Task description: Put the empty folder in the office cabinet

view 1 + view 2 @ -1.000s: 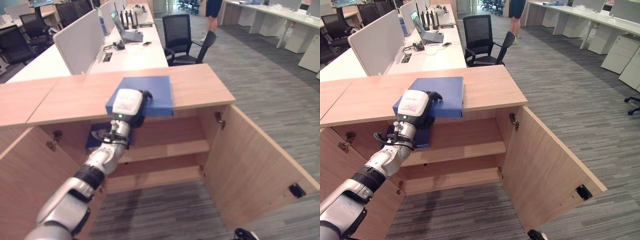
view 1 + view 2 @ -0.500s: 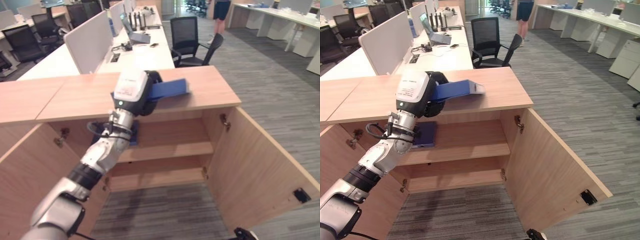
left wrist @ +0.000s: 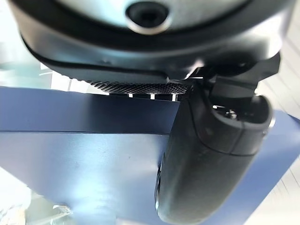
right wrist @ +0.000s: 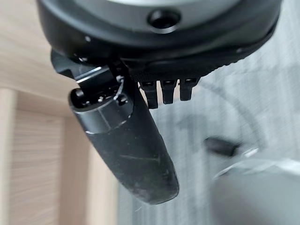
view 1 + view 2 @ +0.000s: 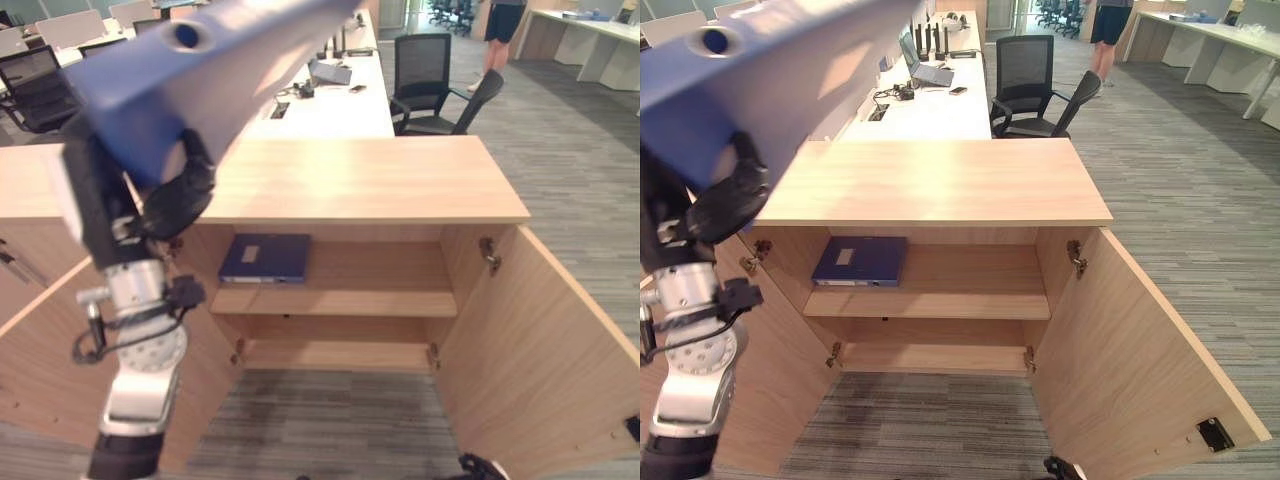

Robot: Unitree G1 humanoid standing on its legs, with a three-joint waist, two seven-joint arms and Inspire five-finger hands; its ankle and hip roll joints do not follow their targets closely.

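Note:
My left hand is raised close to the camera, its dark fingers curled round the spine end of a blue folder. The folder tilts up and away over the cabinet's left side. In the left wrist view the thumb presses on the folder's blue cover. The wooden office cabinet stands below with both doors open. A second blue folder lies flat on its upper shelf, at the left. My right hand hangs low beside a wooden panel, relaxed and holding nothing.
The cabinet's right door swings out over the grey carpet, and the left door stands open behind my forearm. Behind the cabinet are a white desk with a laptop, black office chairs and a person.
My left hand has lifted the blue folder off the cabinet top, up and to the left, close to the camera. The camera has also shifted, and the shelves now show head-on.

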